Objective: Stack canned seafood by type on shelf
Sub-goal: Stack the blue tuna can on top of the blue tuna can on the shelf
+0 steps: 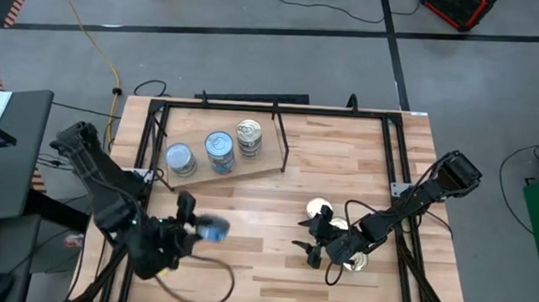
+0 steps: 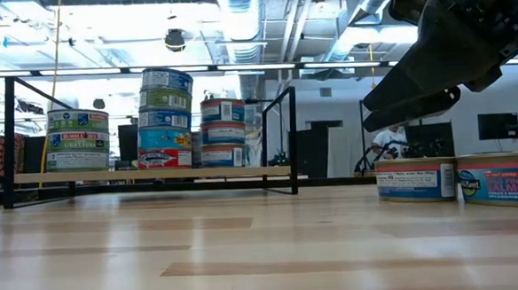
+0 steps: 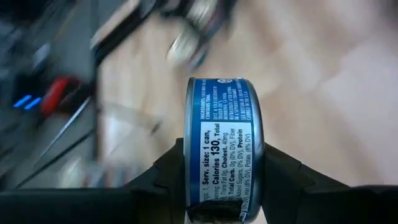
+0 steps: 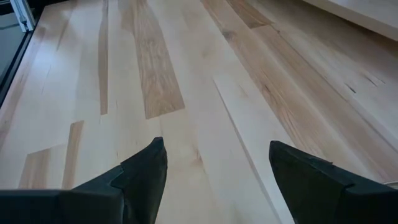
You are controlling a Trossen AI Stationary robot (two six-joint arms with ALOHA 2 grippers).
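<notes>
Left wrist view showed a blue-labelled tin (image 3: 225,146) clamped on edge between the left gripper (image 3: 224,186) fingers, gripped low on its flat ends; in the high view that tin (image 1: 212,228) sat off the tabletop, over the front-left part of the table (image 1: 271,273), well short of the shelf (image 1: 249,173); shelf lay near the table's back-left corner with three stacks on it, left stack (image 1: 181,159), middle stack (image 1: 219,152), right stack (image 1: 249,138); low view had the middle one tallest; loose tins (image 1: 320,209) remained near the front-right of the table, beside the right gripper (image 1: 308,250), whose fingers stood wide with nothing between them, hovering some way over bare wood; risks, as judgement: grip was low and on the flat ends, so the tin could pivot or slip out on a fast swing; it was on edge, so it needed turning flat before landing or it would roll off a stack; tall middle stack could topple if nudged; black rod frame (image 1: 280,138) at the shelf edge could catch the arm; label type had to match the stack, else a mis-sort.
</notes>
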